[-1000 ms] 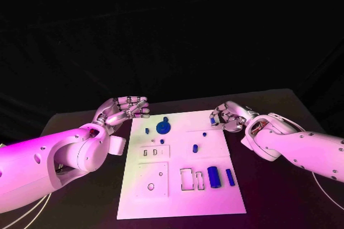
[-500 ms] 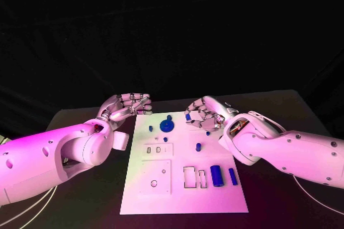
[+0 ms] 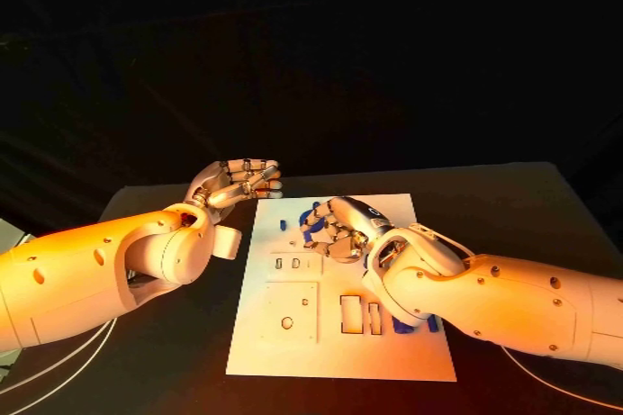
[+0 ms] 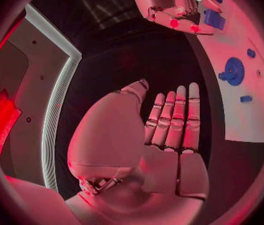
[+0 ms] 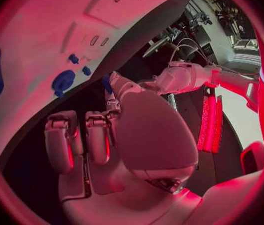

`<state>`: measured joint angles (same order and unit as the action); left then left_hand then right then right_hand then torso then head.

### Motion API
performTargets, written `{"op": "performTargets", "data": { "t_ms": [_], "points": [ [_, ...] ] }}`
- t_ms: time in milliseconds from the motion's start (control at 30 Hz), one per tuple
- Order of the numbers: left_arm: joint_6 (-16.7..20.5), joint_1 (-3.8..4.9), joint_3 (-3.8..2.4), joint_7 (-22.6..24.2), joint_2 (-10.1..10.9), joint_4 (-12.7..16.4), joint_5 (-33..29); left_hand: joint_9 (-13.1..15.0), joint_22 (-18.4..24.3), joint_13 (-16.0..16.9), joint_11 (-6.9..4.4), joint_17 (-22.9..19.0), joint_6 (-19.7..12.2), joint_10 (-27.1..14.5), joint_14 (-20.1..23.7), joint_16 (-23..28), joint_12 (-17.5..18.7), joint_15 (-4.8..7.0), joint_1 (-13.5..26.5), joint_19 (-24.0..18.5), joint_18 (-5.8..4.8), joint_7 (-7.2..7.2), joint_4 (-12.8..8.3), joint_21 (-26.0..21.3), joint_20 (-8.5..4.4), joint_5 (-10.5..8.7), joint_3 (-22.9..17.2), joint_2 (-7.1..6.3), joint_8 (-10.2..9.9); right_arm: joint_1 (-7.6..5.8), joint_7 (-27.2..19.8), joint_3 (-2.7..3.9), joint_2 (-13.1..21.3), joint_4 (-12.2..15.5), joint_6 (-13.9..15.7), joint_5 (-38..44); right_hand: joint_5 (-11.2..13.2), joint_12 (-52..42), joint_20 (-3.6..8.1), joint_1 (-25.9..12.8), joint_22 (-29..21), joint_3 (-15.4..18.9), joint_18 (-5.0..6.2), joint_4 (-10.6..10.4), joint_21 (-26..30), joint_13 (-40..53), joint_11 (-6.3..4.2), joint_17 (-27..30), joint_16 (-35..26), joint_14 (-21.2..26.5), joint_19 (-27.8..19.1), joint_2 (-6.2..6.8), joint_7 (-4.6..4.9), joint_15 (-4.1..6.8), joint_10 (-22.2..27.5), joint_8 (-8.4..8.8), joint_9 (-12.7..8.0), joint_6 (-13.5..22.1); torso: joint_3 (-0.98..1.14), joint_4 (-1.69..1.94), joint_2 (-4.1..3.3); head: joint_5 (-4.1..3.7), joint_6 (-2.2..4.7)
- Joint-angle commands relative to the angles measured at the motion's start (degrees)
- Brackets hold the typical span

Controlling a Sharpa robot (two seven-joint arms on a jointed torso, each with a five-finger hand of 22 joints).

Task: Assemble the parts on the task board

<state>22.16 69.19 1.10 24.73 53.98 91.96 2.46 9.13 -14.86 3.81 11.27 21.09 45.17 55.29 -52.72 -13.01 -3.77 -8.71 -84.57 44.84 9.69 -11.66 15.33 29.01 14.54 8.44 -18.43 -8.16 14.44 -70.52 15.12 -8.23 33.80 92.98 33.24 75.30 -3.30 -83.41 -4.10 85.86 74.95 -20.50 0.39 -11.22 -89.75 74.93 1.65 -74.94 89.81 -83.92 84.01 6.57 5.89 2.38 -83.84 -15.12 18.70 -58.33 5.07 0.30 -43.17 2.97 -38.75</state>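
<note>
Since 1 second ago the right robot hand (image 3: 340,230) has swung inward over the white task board (image 3: 340,343), pinching a small blue block (image 4: 214,20). Left robot hand (image 3: 237,185) hovers empty, fingers apart — best lower the right one slowly, keeping the part square over its slot.

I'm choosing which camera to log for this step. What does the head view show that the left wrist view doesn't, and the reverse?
Head view alone: the rectangular cut-outs near the task board's front, and the left hand raised beside the board's far corner.
Left wrist view alone: the left hand's palm with fingers straight and together, holding nothing.
Both: the right hand over the board, a blue part at its fingers, and the blue gear.
</note>
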Motion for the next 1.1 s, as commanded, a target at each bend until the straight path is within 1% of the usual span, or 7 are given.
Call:
{"op": "performTargets", "data": {
  "t_ms": [33, 133, 167, 367, 433, 600, 1100],
  "points": [
    [-1.4, 0.04, -0.04, 0.9, -0.2, 0.0, -0.6, 0.1, 0.0, 0.1, -0.17, 0.0, 0.4, 0.3, -0.3, -0.1, -0.2, 0.02, 0.3, -0.4, 0.59, -2.09, -0.2, 0.3, 0.08, -0.17, -0.3, -0.14, 0.0, 1.00, 3.9, -0.10, -1.2, -1.0, -2.7, 2.0, -0.1, 0.4, 0.11, -0.8, 15.1, -0.4, -0.39, 0.1, -0.2, 8.9, 0.12, -15.1, 0.2, -6.1, 6.0, 0.09, 0.39, -0.29, -0.5, -1.05, 1.4, 0.0, -0.09, 0.24, -0.06, 0.41, -0.39],
    [-1.4, 0.05, -0.04, 0.8, -0.3, -0.1, -0.6, 0.1, -0.1, 0.1, -0.21, 0.1, 0.5, 0.4, -0.4, -0.1, -0.3, 0.04, 0.4, -0.4, 0.60, -2.06, -0.2, 0.4, 0.07, -0.18, -0.3, -0.15, 0.1, 2.09, 4.9, -0.20, -2.4, -2.2, -3.9, 2.4, -0.1, 0.4, 0.09, -1.0, 15.1, -0.4, -0.39, 0.1, -0.2, 8.9, 0.14, -15.1, 0.2, -6.1, 6.0, 0.17, 0.39, -0.30, -0.5, -1.09, 1.4, 0.0, -0.07, 0.16, -0.06, 0.78, -0.72],
    [-1.4, 0.05, -0.04, 0.8, -0.3, -0.1, -0.6, 0.1, -0.1, 0.1, -0.21, 0.1, 0.5, 0.4, -0.4, -0.1, -0.3, 0.04, 0.4, -0.4, 0.60, -2.06, -0.2, 0.4, 0.07, -0.18, -0.3, -0.15, 0.1, 2.30, 5.2, -0.22, -2.6, -2.4, -4.2, 2.6, -0.1, 0.4, 0.09, -1.0, 15.1, -0.4, -0.39, 0.1, -0.2, 8.9, 0.14, -15.1, 0.2, -6.1, 6.0, 0.17, 0.39, -0.30, -0.5, -1.09, 1.4, 0.0, -0.13, 0.21, -0.07, 0.89, -0.82],
    [-1.3, 0.06, -0.04, 0.8, -0.3, -0.1, -0.6, 0.1, -0.1, 0.1, -0.23, 0.1, 0.6, 0.5, -0.4, -0.1, -0.3, 0.06, 0.4, -0.4, 0.60, -2.03, -0.2, 0.4, 0.07, -0.18, -0.3, -0.16, 0.1, 3.33, 6.4, -0.32, -3.6, -3.6, -5.6, 4.0, -0.1, 0.4, 0.07, -1.3, 15.1, -0.5, -0.39, 0.1, -0.2, 8.9, 0.15, -15.1, 0.2, -6.1, 6.0, 0.34, 0.41, -0.33, -0.5, -1.19, 1.4, 0.1, -0.01, 0.01, -0.02, 1.40, -1.34],
    [-1.3, 0.06, -0.04, 0.8, -0.3, -0.1, -0.7, 0.1, -0.1, 0.1, -0.23, 0.1, 0.6, 0.5, -0.4, -0.1, -0.3, 0.06, 0.4, -0.4, 0.60, -2.03, -0.2, 0.4, 0.07, -0.18, -0.3, -0.16, 0.1, 3.48, 6.7, -0.33, -3.7, -3.8, -5.8, 4.6, -0.1, 0.4, 0.06, -1.5, 15.1, -0.5, -0.39, 0.2, -0.2, 8.9, 0.16, -15.1, 0.2, -6.1, 6.0, 0.45, 0.41, -0.33, -0.5, -1.24, 1.4, 0.1, 0.02, -0.10, 0.00, 1.48, -1.44],
    [-1.3, 0.07, -0.04, 0.8, -0.3, -0.1, -0.7, 0.1, -0.1, 0.1, -0.23, 0.1, 0.6, 0.5, -0.4, -0.1, -0.3, 0.06, 0.4, -0.4, 0.60, -2.03, -0.2, 0.4, 0.07, -0.18, -0.3, -0.16, 0.1, 3.67, 7.1, -0.35, -4.0, -4.1, -6.3, 5.2, -0.1, 0.3, 0.05, -1.6, 15.1, -0.5, -0.39, 0.2, -0.2, 8.9, 0.16, -15.1, 0.2, -6.1, 6.0, 0.54, 0.41, -0.34, -0.5, -1.29, 1.5, 0.1, 0.03, -0.13, 0.00, 1.56, -1.61],
    [-1.3, 0.08, -0.04, 0.7, -0.2, 0.0, -0.6, 0.1, -0.1, 0.1, -0.23, 0.1, 0.6, 0.5, -0.4, -0.1, -0.3, 0.06, 0.4, -0.4, 0.60, -2.03, -0.2, 0.4, 0.07, -0.18, -0.3, -0.16, 0.1, 4.06, 7.2, -0.50, -5.1, -5.1, -7.0, 5.7, -0.1, 0.4, 0.01, -2.5, 15.1, -0.7, -0.39, 0.1, -0.2, 8.9, 0.17, -15.1, 0.2, -6.1, 6.0, 1.03, 0.41, -0.35, -0.5, -1.52, 1.5, 0.2, 0.12, -0.08, 0.00, 2.15, -2.20]
  ]
}}
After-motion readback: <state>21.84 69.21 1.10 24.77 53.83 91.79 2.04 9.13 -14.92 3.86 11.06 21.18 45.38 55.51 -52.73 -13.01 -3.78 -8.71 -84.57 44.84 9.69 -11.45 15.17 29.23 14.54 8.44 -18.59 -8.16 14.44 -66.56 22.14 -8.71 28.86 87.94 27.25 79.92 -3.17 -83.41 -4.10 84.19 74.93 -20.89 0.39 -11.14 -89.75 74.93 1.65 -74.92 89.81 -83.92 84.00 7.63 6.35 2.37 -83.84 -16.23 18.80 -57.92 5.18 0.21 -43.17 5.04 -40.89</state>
